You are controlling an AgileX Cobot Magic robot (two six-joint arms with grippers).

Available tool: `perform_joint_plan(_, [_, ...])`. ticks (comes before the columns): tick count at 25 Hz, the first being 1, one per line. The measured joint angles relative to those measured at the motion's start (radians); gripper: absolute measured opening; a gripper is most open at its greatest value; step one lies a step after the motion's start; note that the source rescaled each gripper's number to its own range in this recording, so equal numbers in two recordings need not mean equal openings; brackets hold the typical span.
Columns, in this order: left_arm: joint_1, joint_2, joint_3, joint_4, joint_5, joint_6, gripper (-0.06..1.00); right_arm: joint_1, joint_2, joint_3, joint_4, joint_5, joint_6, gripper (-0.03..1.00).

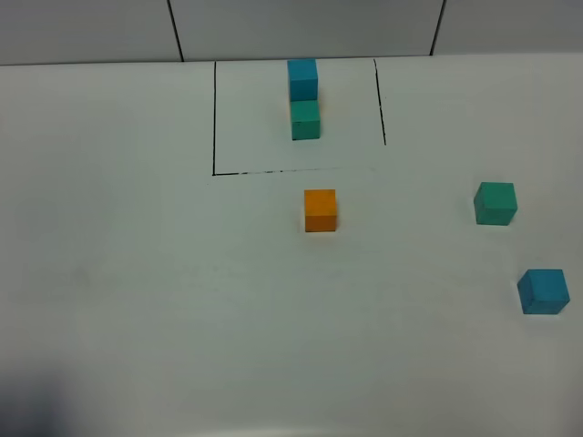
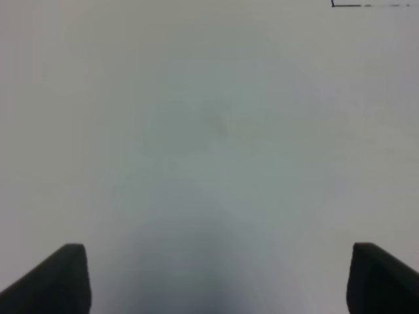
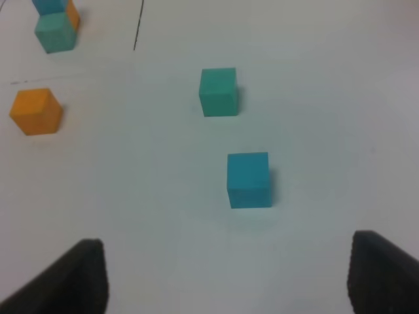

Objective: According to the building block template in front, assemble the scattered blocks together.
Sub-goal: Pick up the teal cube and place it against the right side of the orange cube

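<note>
The template, a blue cube joined to a teal-green cube, sits inside a black drawn outline at the far middle of the table. The loose orange cube lies just in front of the outline. The loose teal-green cube and blue cube lie apart at the right. My right gripper is open and empty, short of the blue cube, with the teal-green cube beyond. My left gripper is open over bare table. Neither gripper shows in the high view.
The white table meets a panelled wall at the back. In the right wrist view an orange patch shows beside the template's cubes. A corner of the black outline shows in the left wrist view.
</note>
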Motion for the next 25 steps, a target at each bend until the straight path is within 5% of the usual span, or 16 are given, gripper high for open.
perform_joint_plan(12, [0.0, -0.353, 0.12, -0.093, 0.017, 0.038, 0.99, 0.0, 0.0, 0.0, 0.001, 0.0, -0.001, 0.54])
perform_joint_plan(25, [0.0, -0.361, 0.12, -0.096, 0.017, 0.05, 0.99, 0.0, 0.0, 0.0, 0.002, 0.0, -0.001, 0.54])
